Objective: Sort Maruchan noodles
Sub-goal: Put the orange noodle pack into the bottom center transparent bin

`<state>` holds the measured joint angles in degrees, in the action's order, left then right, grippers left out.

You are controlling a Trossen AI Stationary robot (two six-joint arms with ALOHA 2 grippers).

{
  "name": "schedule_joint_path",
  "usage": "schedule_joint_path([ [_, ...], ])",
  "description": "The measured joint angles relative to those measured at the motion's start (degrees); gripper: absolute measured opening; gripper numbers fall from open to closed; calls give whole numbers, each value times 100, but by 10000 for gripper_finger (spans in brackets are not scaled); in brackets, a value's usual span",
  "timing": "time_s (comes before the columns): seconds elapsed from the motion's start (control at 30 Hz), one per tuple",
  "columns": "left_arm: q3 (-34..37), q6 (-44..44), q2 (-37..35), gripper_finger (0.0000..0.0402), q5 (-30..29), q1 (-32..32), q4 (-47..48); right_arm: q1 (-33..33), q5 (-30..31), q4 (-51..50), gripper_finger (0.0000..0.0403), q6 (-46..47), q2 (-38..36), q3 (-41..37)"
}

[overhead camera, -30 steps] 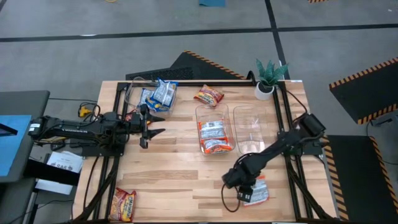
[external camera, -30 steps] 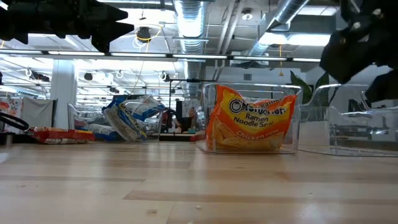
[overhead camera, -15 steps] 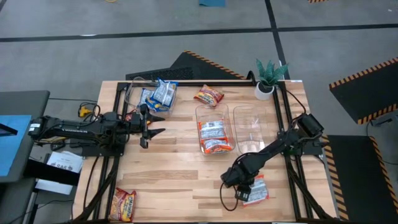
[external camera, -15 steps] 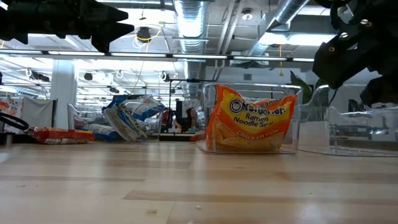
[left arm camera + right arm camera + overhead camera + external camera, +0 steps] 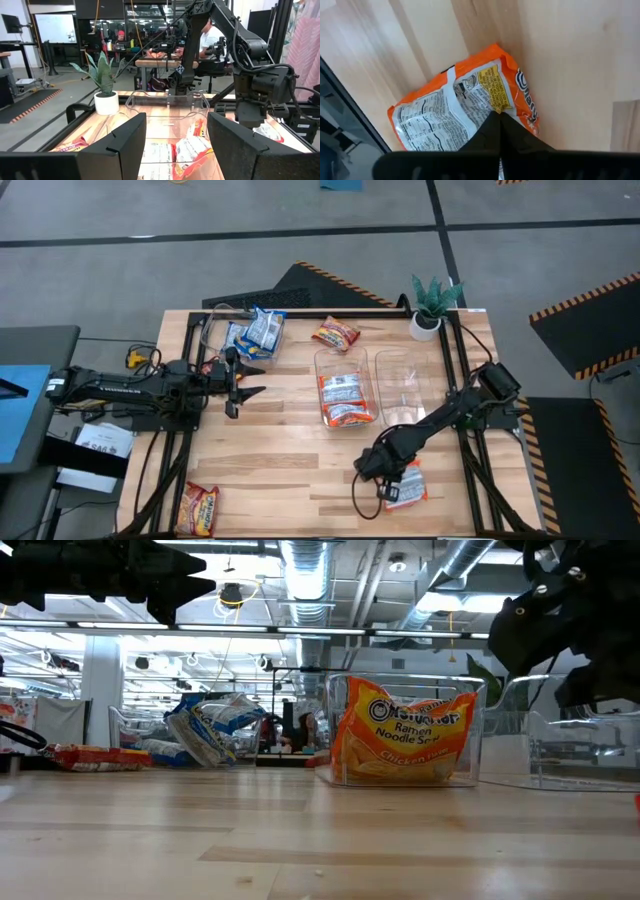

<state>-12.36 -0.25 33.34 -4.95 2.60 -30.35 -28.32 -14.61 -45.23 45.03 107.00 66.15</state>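
My right gripper (image 5: 386, 473) is low over the table's near right part, shut on an orange-and-white Maruchan packet (image 5: 405, 485). My left gripper (image 5: 246, 380) hovers open and empty at the table's left, on the near side of several blue-and-white packets (image 5: 258, 332) piled at the far left. Orange-and-white packets (image 5: 345, 398) lie in a clear bin (image 5: 322, 365) at the middle; in the low view they lean on its front wall (image 5: 405, 735). One red-and-yellow packet (image 5: 335, 334) lies flat at the far middle. Another (image 5: 197, 508) lies at the near left corner. My right gripper pinches the orange-and-white packet near its middle (image 5: 496, 109) between its two shut fingers (image 5: 490, 131), coming from above. The packet spreads out beyond the fingertips, its printed back up. Whether its far end rests on the table, I cannot tell.
An empty clear bin (image 5: 403, 390) stands right of the filled one. A potted plant (image 5: 432, 305) stands at the far right corner. Black frame rails (image 5: 470, 460) run along the table's sides. Bare wood lies between the arms at the near middle.
My right gripper has moved a little toward the table's left and far edges, closing, and the orange-and-white packet has moved along with it.
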Motion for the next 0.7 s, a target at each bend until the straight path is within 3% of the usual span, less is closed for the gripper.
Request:
schedule_joint_path([
  [0.23, 0, -1, 0, 199, 0, 1, -2, -23, 718, -236, 7, -946, 63, 749],
  [0.5, 0, -23, -2, 199, 0, 0, -2, 6, 852, -340, 7, -2091, 50, 1773],
  [0.7, 0, -24, -2, 199, 2, 1, -2, 121, 1233, -908, 7, -2408, 21, 2355],
])
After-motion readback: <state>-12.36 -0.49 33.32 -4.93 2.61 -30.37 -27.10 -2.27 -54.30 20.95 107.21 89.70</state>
